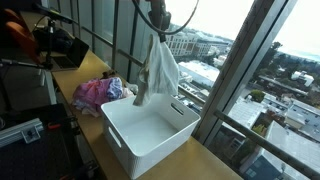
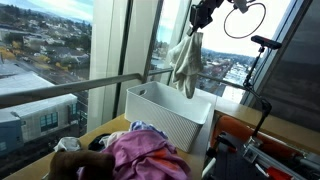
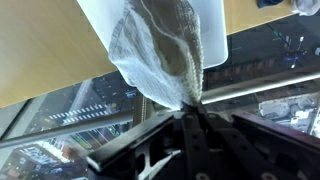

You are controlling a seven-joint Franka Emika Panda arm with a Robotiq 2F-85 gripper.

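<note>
Your gripper (image 1: pixel 157 33) has its jaws pressed together on 1 bunched fold at the top of a pale cloth (image 1: pixel 158 70). In the wrist view the fabric (image 3: pixel 160 50) fans out from the pinch point (image 3: pixel 193 105), so the grip shows clearly. The cloth hangs straight down from the jaws, loose and creased. In an exterior view (image 2: pixel 185 62) it is clear of the table.

Directly beneath the jaws stands a white basket (image 1: pixel 140 160) with slotted walls, open side up. The cloth's lowest end reaches about the level of the far rim, and you cannot tell whether it touches. In the wrist view the basket (image 3: pixel 212 25) shows beyond the hanging fabric.

Lower than the jaws and off to 1 side, a pile of pink and purple clothes (image 2: pixel 140 155) lies on the wooden table (image 1: pixel 195 160), just beside the basket's wall
</note>
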